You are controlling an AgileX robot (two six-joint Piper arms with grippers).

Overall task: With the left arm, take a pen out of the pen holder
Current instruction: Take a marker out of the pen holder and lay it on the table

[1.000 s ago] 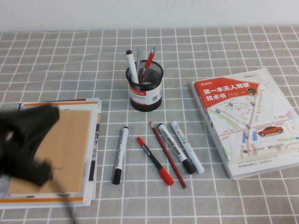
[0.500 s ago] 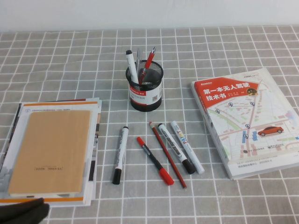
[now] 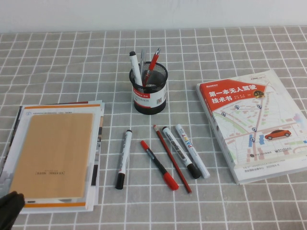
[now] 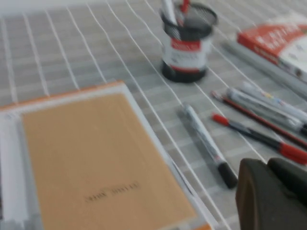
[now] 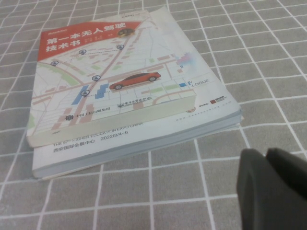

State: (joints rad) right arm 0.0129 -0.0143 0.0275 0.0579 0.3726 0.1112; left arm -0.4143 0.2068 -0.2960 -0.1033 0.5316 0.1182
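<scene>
**Left arm pulled back, pens untouched in the holder**

A second ago we saw the left arm as a big dark mass over the notebook stack [image 3: 53, 155]. Half a second ago it was a low strip along the near edge, and now only a small dark lump shows in the near left corner of the high view. The left gripper [image 4: 268, 168] hangs there by the near corner of the stack, fingers pressed together on nothing. Nothing else has shifted. The pen holder [image 3: 149, 88], a black mesh cup, stands upright mid-table, well apart from that gripper, with its pens [image 3: 135, 67] poking out. Five loose pens [image 3: 159, 164] lie in a row in front of it.

The right gripper [image 5: 266, 157] hovers low near the book [image 5: 124, 91] on the right, fingers together and empty.

Everything rests on a grey tablecloth [image 3: 57, 72] with a white grid. A plain white wall [image 3: 153, 14] closes off the far side.
</scene>
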